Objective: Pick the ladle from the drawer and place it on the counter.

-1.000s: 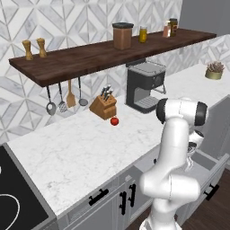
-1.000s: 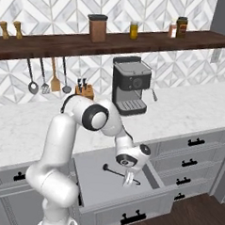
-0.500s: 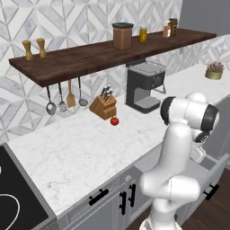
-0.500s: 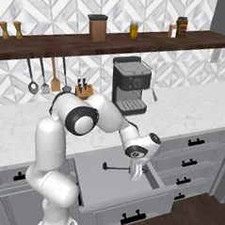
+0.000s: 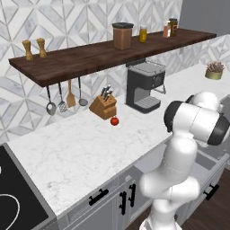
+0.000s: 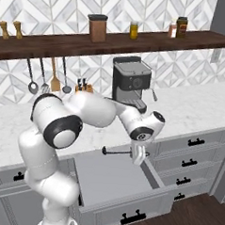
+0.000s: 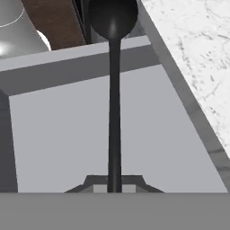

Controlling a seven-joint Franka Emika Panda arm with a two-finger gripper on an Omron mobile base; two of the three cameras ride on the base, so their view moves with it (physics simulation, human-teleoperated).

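The pincer (image 6: pixel 139 156) is clenching the ladle's (image 6: pixel 117 152) slim handle near its end, holding it level above the open drawer (image 6: pixel 115 178). I am thinking such an off-centre grip is inviting the long black shaft to swing or slip, and the bowl could be knocking the drawer wall on the way up. The white marble table (image 6: pixel 195 103) behind is offering bare room beside the coffee machine (image 6: pixel 130 82).

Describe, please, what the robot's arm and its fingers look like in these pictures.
The arm is built of glossy white rounded segments with dark grey to black discs at the joints, seen in both base views. No cables or markings are visible. The fingers show in the hand view as small dark grey tips.
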